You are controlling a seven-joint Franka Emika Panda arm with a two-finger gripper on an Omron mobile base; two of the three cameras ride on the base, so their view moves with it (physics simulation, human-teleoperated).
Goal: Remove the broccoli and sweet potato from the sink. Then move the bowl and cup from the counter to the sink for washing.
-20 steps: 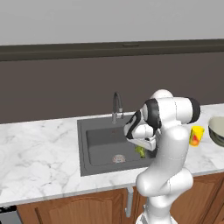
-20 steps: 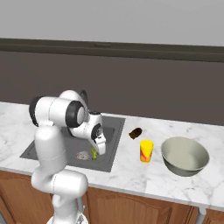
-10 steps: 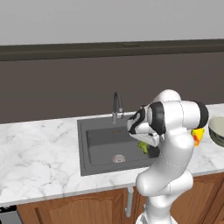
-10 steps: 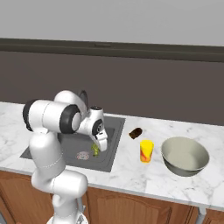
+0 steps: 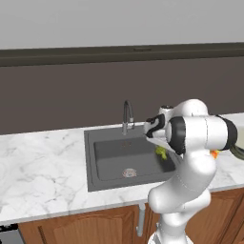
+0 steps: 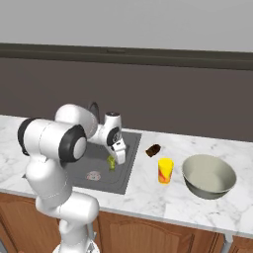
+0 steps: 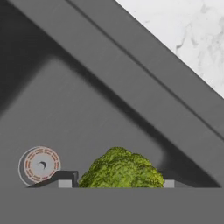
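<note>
Since the sweet potato (image 6: 153,149) is already sitting on the counter (image 6: 148,192) just right of the sink (image 6: 126,170), with the cup (image 6: 165,170) near it and the bowl (image 6: 208,176) further right, I'd say the job is on its second veggie now. The gripper (image 6: 114,163) hangs over the right side of the basin with the broccoli (image 6: 111,163) between its fingers, and from the right base view the floret looks to be clear of the sink floor, so I read it as carried rather than lying there.

From the hand view the broccoli (image 7: 121,171) sits right between the two dark fingertips (image 7: 64,183), one at each flank, so the jaws look pinched onto it at about its own width. That makes sense: it's a lumpy, longish thing, so grabbing across the middle is the easy way. The drain (image 7: 40,164) is off to one side below it, and the marble shows past the sink rim in the far corner.

As for direction, honestly its long axis runs from the crown to the stem. The bumpy crown faces the hand camera; I can't tell where the stem points, since it's hidden. In the left base view the broccoli (image 5: 161,152) peeks out beside the arm near the sink's right wall.
</note>
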